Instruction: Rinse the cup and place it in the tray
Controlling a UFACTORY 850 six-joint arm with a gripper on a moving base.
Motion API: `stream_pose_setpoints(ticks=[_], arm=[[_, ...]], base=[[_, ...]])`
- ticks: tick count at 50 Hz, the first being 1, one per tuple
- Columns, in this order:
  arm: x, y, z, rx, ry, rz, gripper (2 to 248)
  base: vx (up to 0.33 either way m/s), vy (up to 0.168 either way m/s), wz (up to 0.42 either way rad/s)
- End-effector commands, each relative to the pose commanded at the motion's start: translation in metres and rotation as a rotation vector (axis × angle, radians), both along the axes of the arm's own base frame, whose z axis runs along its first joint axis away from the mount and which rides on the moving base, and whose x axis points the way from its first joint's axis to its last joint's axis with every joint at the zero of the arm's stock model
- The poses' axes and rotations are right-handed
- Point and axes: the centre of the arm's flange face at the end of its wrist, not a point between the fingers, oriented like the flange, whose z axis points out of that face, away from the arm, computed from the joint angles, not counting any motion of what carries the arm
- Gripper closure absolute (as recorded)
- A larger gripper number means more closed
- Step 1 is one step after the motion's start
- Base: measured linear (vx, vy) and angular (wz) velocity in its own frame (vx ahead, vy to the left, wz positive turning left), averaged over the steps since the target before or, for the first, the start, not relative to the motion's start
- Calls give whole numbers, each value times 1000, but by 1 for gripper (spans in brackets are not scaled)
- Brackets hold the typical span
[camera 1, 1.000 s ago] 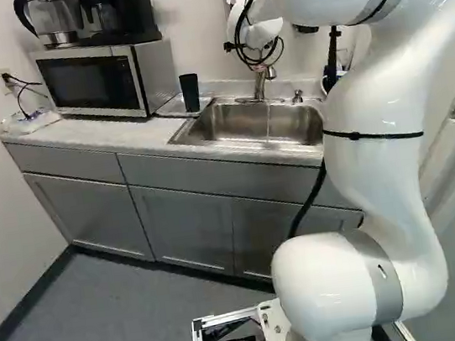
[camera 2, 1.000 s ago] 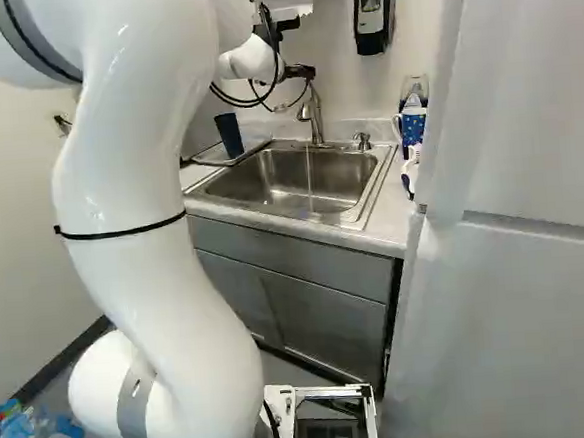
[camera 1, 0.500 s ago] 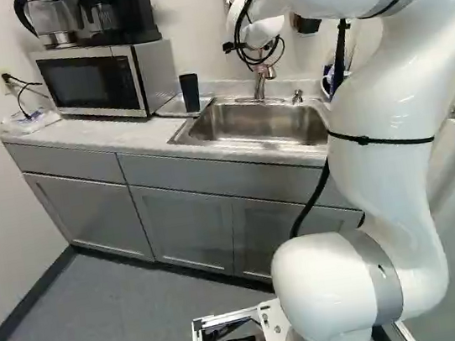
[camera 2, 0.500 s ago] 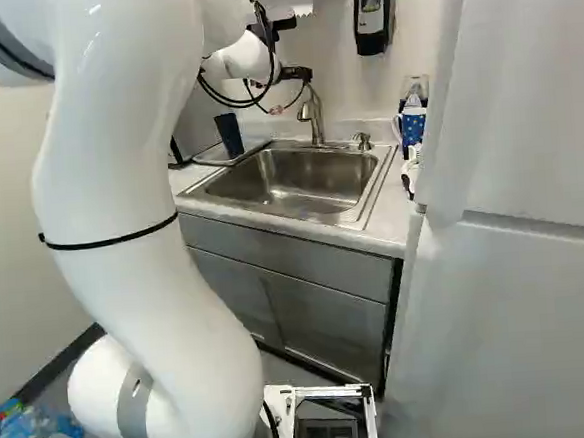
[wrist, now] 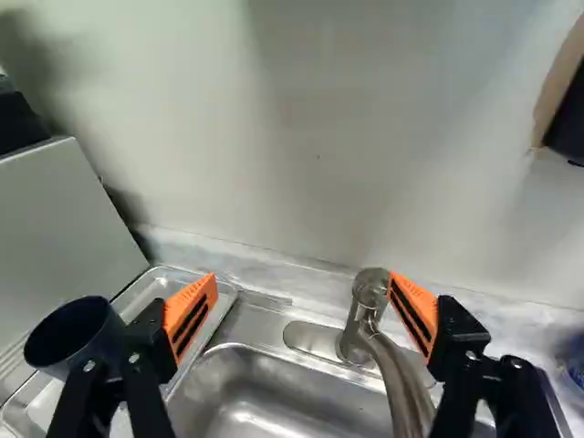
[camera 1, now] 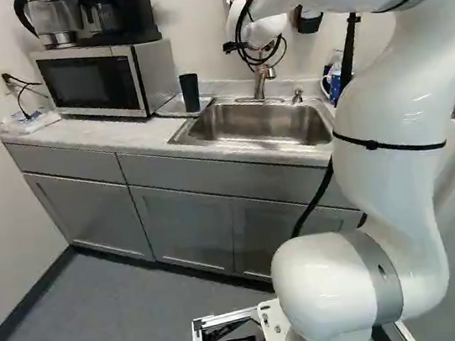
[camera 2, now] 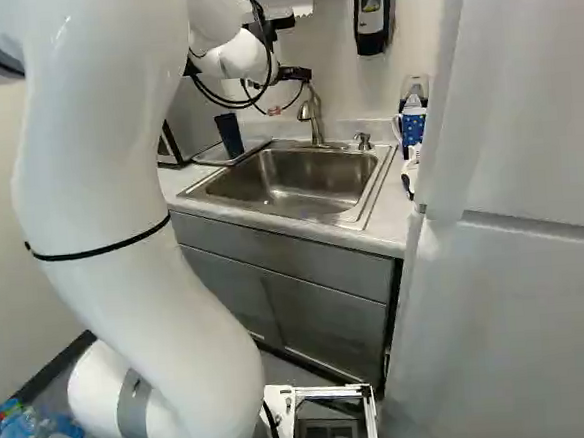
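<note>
while the counter (camera 1: 104, 135) runs off to its left, the sink (camera 1: 259, 124) in the left base view has the dark cup (camera 1: 190, 92) standing upright beside it, on the tray (camera 1: 171, 108). the arm (camera 1: 384, 136) reaches forward at the right, and its upper part sits farther right than it did 1.0 s ago. back then a thread of water fell from the faucet (camera 1: 260, 87); now none shows. the base hasn't moved.

in the right base view the cup keeps its place on the tray, left of the faucet, its long axis roughly vertical. the arm has swung farther left against its lowest joint, so more of the microwave (camera 2: 170, 147) comes out from behind it. the thread of water is gone here too.

in the wrist view the gripper (wrist: 302, 278) is wide open with nothing held, its 2 orange pads well apart and the faucet ahead, near the right finger. the cup lies off to the left, outside the gap and partly hidden by the left finger; whether they touch, i can't tell. rinsing and placing look done to me, so the coming move is probably a retreat: straight back, as a leftward drift could knock the cup and a rightward shift could catch the faucet.
</note>
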Motion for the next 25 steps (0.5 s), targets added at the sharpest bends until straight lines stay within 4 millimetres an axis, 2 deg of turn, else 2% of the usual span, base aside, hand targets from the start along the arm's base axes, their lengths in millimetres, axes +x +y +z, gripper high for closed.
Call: stream_pose_setpoints(ticks=[14, 25], arm=[[-8, 0, 3, -4, -29, -3, 3], [-22, 0, 4, -3, -26, -5, 3]], base=[[0, 0, 0], [0, 0, 0]])
